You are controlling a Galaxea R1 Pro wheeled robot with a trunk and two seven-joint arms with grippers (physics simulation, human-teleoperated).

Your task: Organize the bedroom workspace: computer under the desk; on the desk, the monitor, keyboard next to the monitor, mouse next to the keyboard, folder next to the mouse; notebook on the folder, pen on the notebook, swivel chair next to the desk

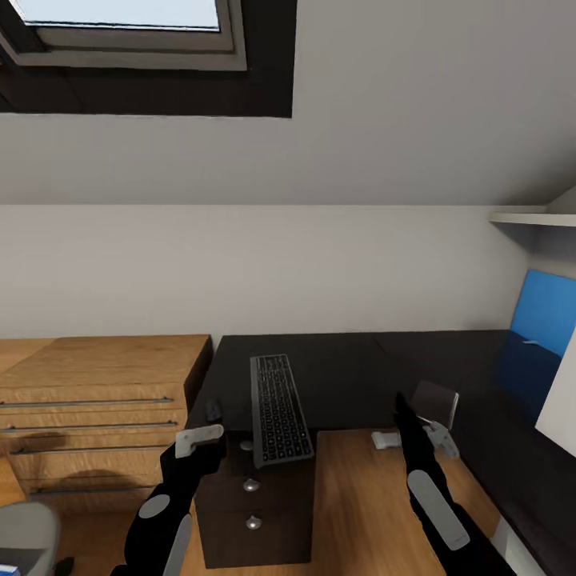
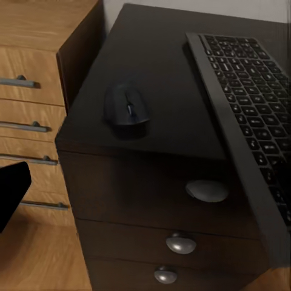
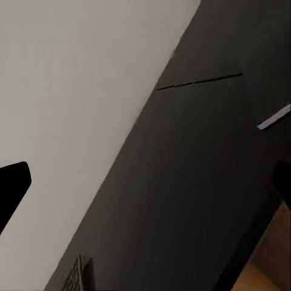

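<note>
A dark desk (image 1: 352,376) runs along the white wall. On it lies a black keyboard (image 1: 279,408), its near end hanging over the desk's front edge. A black mouse (image 1: 213,410) sits left of it, and both show close up in the left wrist view, mouse (image 2: 127,104) and keyboard (image 2: 248,79). My left gripper (image 1: 210,440) hovers just in front of the mouse, open, with one finger (image 2: 12,194) at the frame's edge. My right gripper (image 1: 414,440) stands open and empty at the desk's front edge, right of the keyboard. A blue-screened monitor (image 1: 544,324) stands at the far right.
Under the mouse, the desk has a drawer unit with round knobs (image 2: 180,244). A wooden dresser (image 1: 104,376) adjoins the desk's left side. A grey chair seat (image 1: 24,528) shows at bottom left. A white shelf (image 1: 532,218) hangs above the monitor.
</note>
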